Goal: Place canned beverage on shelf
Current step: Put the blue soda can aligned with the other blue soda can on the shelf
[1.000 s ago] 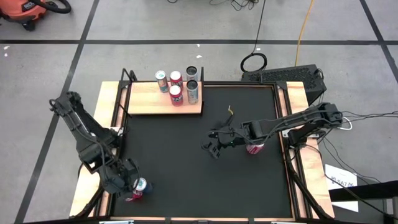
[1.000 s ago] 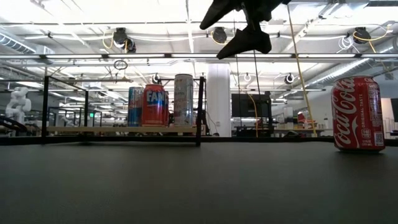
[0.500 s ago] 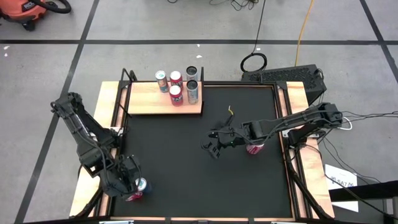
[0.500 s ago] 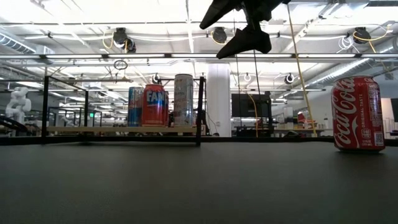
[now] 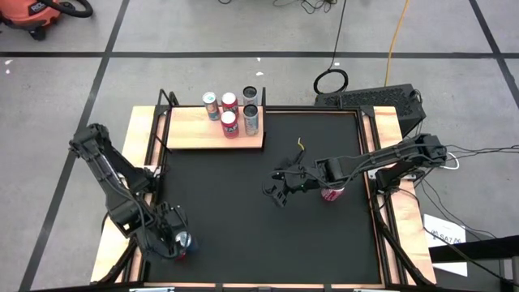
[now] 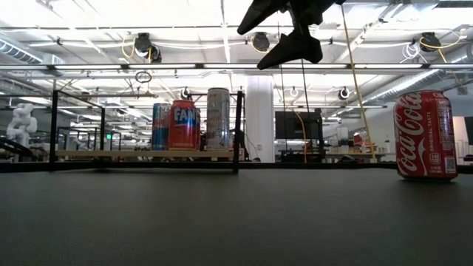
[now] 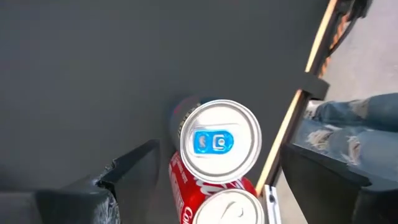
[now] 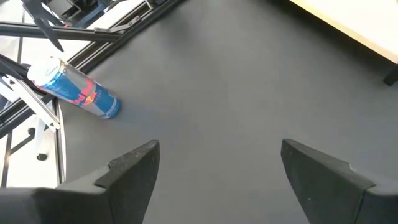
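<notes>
STEP: approach to grasp | MY left gripper (image 7: 208, 171): fingers wide open, empty, straddling slim blue-tabbed silver can (image 7: 219, 142) | red cola can (image 7: 214, 199) touching it | NEXT: close, lift, carry to light-brown wooden shelf (image 5: 195, 130) | MY right gripper (image 8: 217, 168): open, empty, waiting mid-mat.

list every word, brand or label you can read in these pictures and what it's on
"Coca-Cola", with "ORIGINAL TASTE" beneath it: red can on the black mat, low view.
"FAN", the rest cut off: red and blue can on the shelf.
Partial "Co": red can in the left wrist view.
Blue and silver can, right wrist view: red mark, no legible words.
Other shelf cans: print too small to read.
</notes>
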`<state>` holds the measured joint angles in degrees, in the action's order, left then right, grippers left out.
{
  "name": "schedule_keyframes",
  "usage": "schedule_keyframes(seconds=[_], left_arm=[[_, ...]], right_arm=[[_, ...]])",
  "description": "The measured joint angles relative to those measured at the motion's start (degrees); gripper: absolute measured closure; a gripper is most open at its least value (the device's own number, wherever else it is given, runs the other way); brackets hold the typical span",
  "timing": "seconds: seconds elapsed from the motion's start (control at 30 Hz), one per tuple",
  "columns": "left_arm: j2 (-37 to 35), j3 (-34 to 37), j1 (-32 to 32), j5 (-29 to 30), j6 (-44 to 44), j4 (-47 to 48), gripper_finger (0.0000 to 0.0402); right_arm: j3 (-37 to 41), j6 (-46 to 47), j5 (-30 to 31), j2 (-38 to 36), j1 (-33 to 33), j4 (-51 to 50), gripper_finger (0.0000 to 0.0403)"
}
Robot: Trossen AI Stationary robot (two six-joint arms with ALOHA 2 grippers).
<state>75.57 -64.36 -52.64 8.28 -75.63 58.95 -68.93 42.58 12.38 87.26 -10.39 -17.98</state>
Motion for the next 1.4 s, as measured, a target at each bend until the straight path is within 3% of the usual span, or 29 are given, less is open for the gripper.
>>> schedule_keyframes(seconds=[0.53, 1.0, 1.2, 1.4], left_arm=[[5.7, 0.0, 0.0, -0.6, 0.2, -0.1, 0.0077], [7.0, 0.0, 0.1, 2.7, 3.2, -1.5, 0.0139], [6.9, 0.0, 0.1, 3.0, 9.0, -1.6, 0.0189], [6.2, 0.1, 1.9, 3.6, 19.9, -2.2, 0.0194]], right_arm=[[0.0, -0.4, 0.5, 0.0, 0.0, 0.2, 0.0078], [0.0, -0.5, 1.3, 0.0, -0.2, 0.2, 0.0078], [0.0, -0.5, 1.3, 0.0, -0.2, 0.2, 0.0078], [0.0, -2.3, 1.0, 0.0, -0.3, 1.6, 0.0078]])
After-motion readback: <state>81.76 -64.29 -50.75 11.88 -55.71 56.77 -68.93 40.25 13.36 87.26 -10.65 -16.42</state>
